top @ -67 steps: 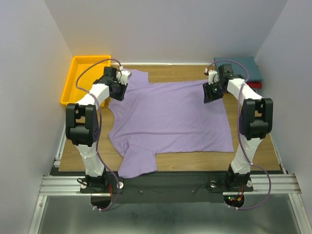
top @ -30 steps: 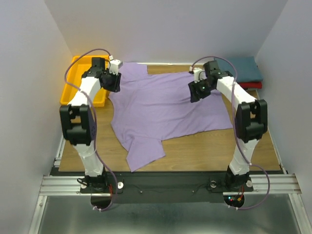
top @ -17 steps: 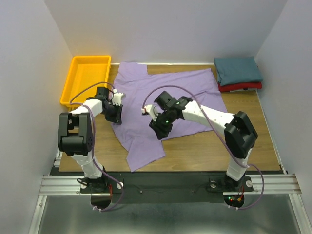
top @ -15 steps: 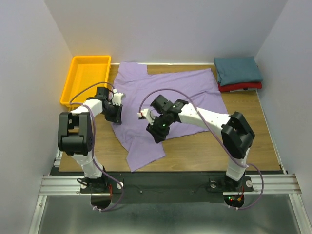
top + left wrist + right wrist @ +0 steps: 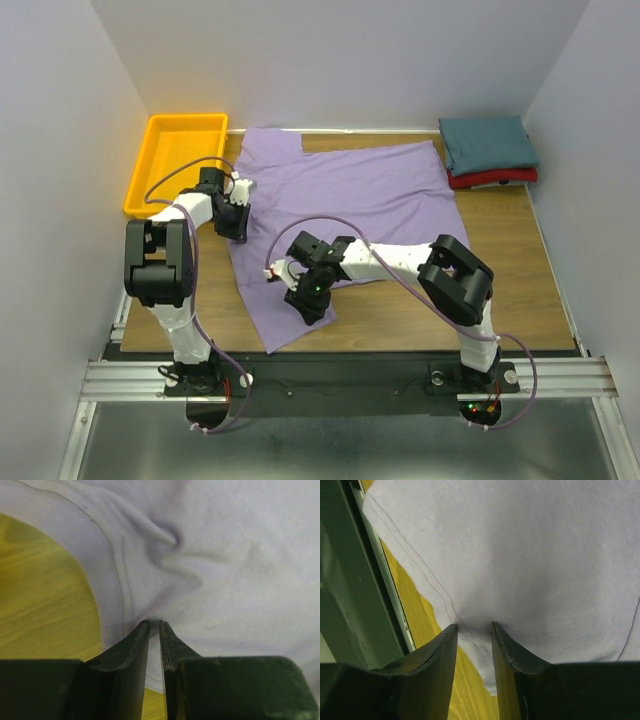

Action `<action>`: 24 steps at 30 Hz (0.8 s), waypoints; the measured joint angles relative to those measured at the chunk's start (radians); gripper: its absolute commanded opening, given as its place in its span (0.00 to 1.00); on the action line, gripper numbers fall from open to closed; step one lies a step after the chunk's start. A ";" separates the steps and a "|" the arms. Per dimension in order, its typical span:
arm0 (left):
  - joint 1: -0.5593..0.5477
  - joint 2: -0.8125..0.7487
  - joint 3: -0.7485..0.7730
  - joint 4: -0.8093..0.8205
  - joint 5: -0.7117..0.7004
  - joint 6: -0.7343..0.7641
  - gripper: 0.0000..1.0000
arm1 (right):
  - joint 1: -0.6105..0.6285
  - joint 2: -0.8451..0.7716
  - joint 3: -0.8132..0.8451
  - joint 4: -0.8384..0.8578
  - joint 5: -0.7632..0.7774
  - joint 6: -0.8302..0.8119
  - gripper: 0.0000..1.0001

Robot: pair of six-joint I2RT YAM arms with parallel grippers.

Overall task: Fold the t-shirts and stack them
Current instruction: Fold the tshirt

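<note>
A lavender t-shirt (image 5: 360, 195) lies spread flat on the wooden table, one sleeve reaching toward the near edge. My left gripper (image 5: 237, 222) sits at its left edge by the collar. In the left wrist view the left gripper (image 5: 154, 622) is almost closed, pinching a fold of lavender cloth (image 5: 240, 555) next to the ribbed neckband. My right gripper (image 5: 308, 303) is low over the near sleeve. In the right wrist view the right gripper (image 5: 474, 625) stands open astride the stitched hem, tips on the cloth (image 5: 530, 545). A dark teal t-shirt (image 5: 487, 143) lies folded on a red one (image 5: 495, 178) at the back right.
A yellow-orange tray (image 5: 180, 160) stands at the back left, just beyond the left arm. Bare wood (image 5: 500, 270) shows right of the sleeve. The table's metal rail (image 5: 350, 580) runs close beside the right gripper.
Both arms came back from the shirt's far edge. The right gripper moved near-left onto the sleeve, its jaws narrowing. The left gripper closed on cloth by the collar.
</note>
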 measured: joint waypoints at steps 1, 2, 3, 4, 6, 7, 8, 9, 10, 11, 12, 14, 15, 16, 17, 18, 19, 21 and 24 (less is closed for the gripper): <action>0.002 0.009 0.012 0.000 -0.008 0.002 0.27 | -0.002 -0.012 -0.021 0.014 -0.003 0.000 0.40; 0.004 0.016 0.023 -0.001 -0.013 0.005 0.27 | -0.002 -0.026 -0.040 0.029 -0.003 -0.001 0.41; 0.007 0.025 0.034 -0.002 -0.020 0.008 0.27 | -0.001 -0.038 -0.059 0.040 -0.002 -0.002 0.42; 0.009 0.033 0.046 -0.003 -0.026 0.009 0.27 | 0.000 -0.049 -0.074 0.045 -0.002 -0.002 0.45; 0.011 0.050 0.070 -0.016 -0.029 0.012 0.29 | 0.006 -0.076 -0.104 0.055 -0.010 -0.005 0.52; 0.011 0.055 0.078 -0.019 -0.028 0.015 0.29 | 0.011 -0.090 -0.113 0.052 -0.010 -0.005 0.54; 0.011 0.057 0.084 -0.022 -0.029 0.020 0.29 | 0.014 -0.111 -0.121 0.034 -0.011 -0.004 0.54; 0.011 0.057 0.085 -0.021 -0.029 0.026 0.29 | 0.017 -0.127 -0.124 0.016 -0.009 -0.001 0.54; 0.011 0.056 0.085 -0.022 -0.025 0.033 0.29 | 0.018 -0.152 -0.124 -0.002 -0.001 0.002 0.54; 0.012 0.056 0.085 -0.023 -0.021 0.037 0.29 | 0.018 -0.172 -0.124 -0.013 0.009 0.004 0.54; 0.013 0.054 0.085 -0.025 -0.014 0.042 0.29 | 0.011 -0.214 -0.124 -0.024 0.016 0.006 0.55; 0.016 0.040 0.085 -0.034 -0.005 0.055 0.29 | -0.008 -0.282 -0.124 -0.035 0.029 0.007 0.55; 0.016 0.025 0.085 -0.039 -0.003 0.062 0.29 | -0.039 -0.327 -0.124 -0.040 0.036 0.006 0.54; 0.017 0.006 0.085 -0.043 -0.002 0.068 0.29 | -0.080 -0.363 -0.124 -0.043 0.043 0.003 0.54; 0.017 -0.010 0.085 -0.046 0.000 0.078 0.29 | -0.116 -0.388 -0.124 -0.045 0.050 -0.006 0.53; 0.017 -0.040 0.085 -0.050 0.000 0.089 0.29 | -0.198 -0.420 -0.126 -0.045 0.063 -0.015 0.53; 0.017 -0.059 0.085 -0.051 -0.002 0.100 0.29 | -0.280 -0.438 -0.130 -0.044 0.083 -0.030 0.52; 0.016 -0.088 0.085 -0.051 -0.003 0.119 0.29 | -0.415 -0.443 -0.148 -0.039 0.119 -0.056 0.51; 0.008 -0.096 0.085 -0.053 -0.008 0.145 0.29 | -0.587 -0.414 -0.189 -0.051 0.171 -0.098 0.50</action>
